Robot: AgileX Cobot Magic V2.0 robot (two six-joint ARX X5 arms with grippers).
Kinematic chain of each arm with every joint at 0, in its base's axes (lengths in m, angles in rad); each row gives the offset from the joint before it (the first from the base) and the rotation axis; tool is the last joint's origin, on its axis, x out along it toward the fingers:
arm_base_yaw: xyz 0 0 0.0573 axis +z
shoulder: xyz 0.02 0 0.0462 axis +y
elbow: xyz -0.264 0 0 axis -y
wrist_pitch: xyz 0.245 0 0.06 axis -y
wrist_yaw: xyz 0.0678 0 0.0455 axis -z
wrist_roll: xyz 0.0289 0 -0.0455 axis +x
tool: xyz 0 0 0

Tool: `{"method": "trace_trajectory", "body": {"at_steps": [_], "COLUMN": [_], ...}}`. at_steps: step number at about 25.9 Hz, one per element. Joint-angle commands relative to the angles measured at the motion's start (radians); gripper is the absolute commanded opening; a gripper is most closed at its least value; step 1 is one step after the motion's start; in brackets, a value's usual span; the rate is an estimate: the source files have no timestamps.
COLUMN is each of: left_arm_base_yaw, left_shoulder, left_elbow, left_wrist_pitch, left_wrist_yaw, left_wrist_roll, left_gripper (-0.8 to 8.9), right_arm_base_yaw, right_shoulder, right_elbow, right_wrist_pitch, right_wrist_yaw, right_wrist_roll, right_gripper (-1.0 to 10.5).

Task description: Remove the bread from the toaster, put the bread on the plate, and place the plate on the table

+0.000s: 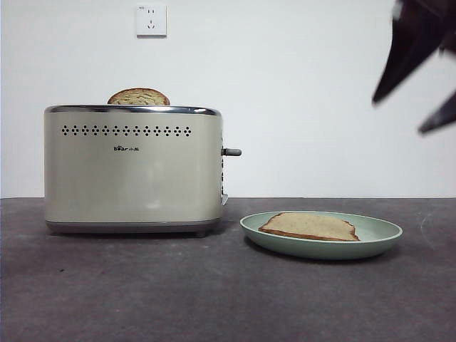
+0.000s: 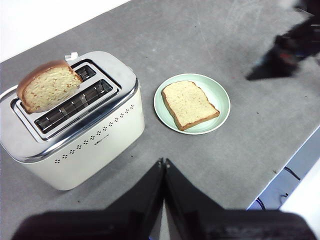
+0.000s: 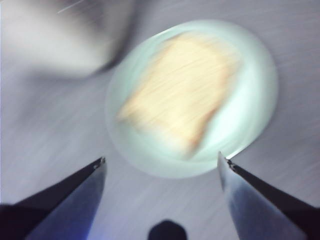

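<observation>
The bread [image 1: 310, 226] lies flat on the sage-green plate [image 1: 377, 231], which rests on the table [image 1: 214, 292] right of the cream toaster [image 1: 132, 171]. They also show in the left wrist view, bread [image 2: 189, 103], plate [image 2: 217, 92], toaster [image 2: 75, 135]. My right gripper [image 3: 162, 162] is open and empty, high above the plate [image 3: 250, 115] and bread [image 3: 180, 95]; that view is blurred. It shows at the front view's top right [image 1: 420, 78]. My left gripper [image 2: 163, 162] is shut and empty, high over the table's near side.
A darker speckled slice with a rounded top [image 1: 139, 97] stands in the toaster's rear slot [image 2: 47, 86]. The toaster's lever [image 1: 231, 152] points toward the plate. A wall socket [image 1: 151, 20] is behind. The table's edge [image 2: 295, 150] runs near the plate.
</observation>
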Motion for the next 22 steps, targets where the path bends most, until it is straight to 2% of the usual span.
{"method": "trace_trajectory", "body": {"at_steps": [1,3,9,15,22], "left_arm_base_yaw": [-0.004,-0.004,-0.004,-0.004,-0.004], "left_shoulder": [-0.002,-0.002,-0.002,-0.002,-0.002], "left_elbow": [0.001,0.001,0.001,0.001,0.001], "left_wrist_pitch": [0.002,0.001,-0.024,-0.036,-0.051], "left_wrist_yaw": [0.002,0.002,0.002,0.002,0.002], "left_wrist_roll": [-0.010,-0.010,-0.010,-0.010,-0.010], "left_gripper": [-0.08,-0.08,-0.08,-0.08,-0.05], "right_arm_base_yaw": [0.089,0.135,0.237,0.259,0.259], "right_shoulder": [-0.148,-0.215,-0.359,-0.397,-0.397], "right_elbow": [-0.002,-0.002,-0.002,-0.002,-0.002], "right_wrist_pitch": [-0.152,-0.211,-0.333,-0.405,-0.409], "right_wrist_yaw": [-0.011,-0.011,-0.011,-0.011,-0.011], "right_wrist_roll": [-0.064,-0.063,-0.063,-0.063,-0.062], "right_gripper": [3.7,3.4,-0.3,-0.1,0.0]}}
